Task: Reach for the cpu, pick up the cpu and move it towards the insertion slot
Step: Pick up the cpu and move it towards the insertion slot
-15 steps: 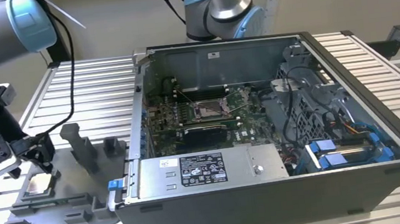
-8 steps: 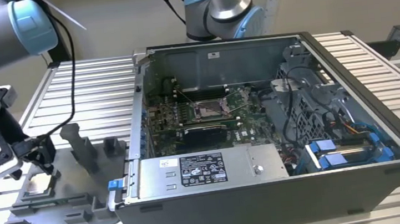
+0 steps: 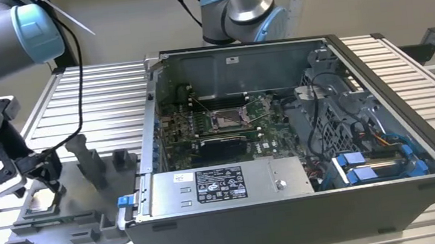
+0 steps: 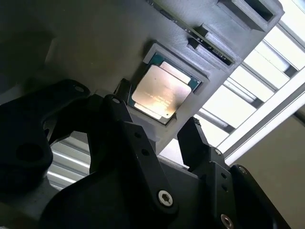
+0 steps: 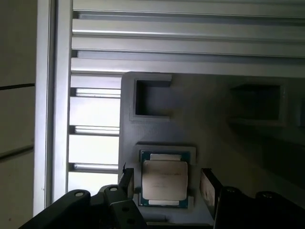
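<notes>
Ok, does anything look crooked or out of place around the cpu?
Nothing stands out. The cpu lies flat and square in its recess in the grey fixture, and the open pincer has a finger to either side of it.

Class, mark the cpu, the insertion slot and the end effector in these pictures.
cpu (image 5: 164, 181): first wrist view, centre of its pale lid.
insertion slot (image 3: 226, 119): exterior view, its dark centre.
end effector (image 3: 38, 188): exterior view, midway between its fingertips.
</notes>
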Available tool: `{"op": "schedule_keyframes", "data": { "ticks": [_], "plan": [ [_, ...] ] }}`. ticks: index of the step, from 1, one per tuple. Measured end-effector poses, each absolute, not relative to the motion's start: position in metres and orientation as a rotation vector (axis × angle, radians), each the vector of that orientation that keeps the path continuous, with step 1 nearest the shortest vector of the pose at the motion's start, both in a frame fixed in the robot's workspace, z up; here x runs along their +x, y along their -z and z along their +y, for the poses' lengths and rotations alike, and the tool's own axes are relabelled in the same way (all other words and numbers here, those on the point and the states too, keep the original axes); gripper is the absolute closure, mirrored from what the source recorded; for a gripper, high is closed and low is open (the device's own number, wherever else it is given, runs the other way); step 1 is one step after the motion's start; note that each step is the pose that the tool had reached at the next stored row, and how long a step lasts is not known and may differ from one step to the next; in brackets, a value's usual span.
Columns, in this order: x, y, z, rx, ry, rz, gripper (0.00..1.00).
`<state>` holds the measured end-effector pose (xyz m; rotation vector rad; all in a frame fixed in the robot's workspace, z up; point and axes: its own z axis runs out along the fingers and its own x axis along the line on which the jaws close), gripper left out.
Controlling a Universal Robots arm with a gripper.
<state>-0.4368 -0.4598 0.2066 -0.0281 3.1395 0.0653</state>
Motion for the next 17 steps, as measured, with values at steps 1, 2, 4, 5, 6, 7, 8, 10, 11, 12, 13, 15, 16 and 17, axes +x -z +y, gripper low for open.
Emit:
{"op": "schedule_keyframes", "data": {
  "ticks": [1,2,4,5,6,7,8,10,11,12,13,15,16,17],
  "plan": [
    [-0.437,-0.206,-0.46,-0.028,-0.065,3.14,0.0],
    [-0.437,-0.205,-0.46,-0.028,-0.065,3.14,0.0],
    [-0.437,-0.202,-0.46,-0.028,-0.065,3.14,0.0],
    [-0.437,-0.201,-0.461,-0.028,-0.065,3.14,0.0],
    [-0.437,-0.2,-0.461,-0.028,-0.065,3.14,0.0],
    [-0.437,-0.199,-0.461,-0.028,-0.065,3.14,0.0],
    [-0.437,-0.198,-0.461,-0.028,-0.065,3.14,0.0],
    [-0.437,-0.196,-0.462,-0.028,-0.065,3.14,0.0],
    [-0.437,-0.195,-0.462,-0.028,-0.065,3.14,0.0],
    [-0.437,-0.195,-0.462,-0.028,-0.065,3.14,0.0],
    [-0.437,-0.194,-0.463,-0.028,-0.065,3.14,0.0],
    [-0.437,-0.193,-0.464,-0.028,-0.065,3.14,0.0],
    [-0.437,-0.192,-0.464,-0.028,-0.065,3.14,0.0],
    [-0.437,-0.192,-0.465,-0.028,-0.065,3.14,0.0]
  ]
}}
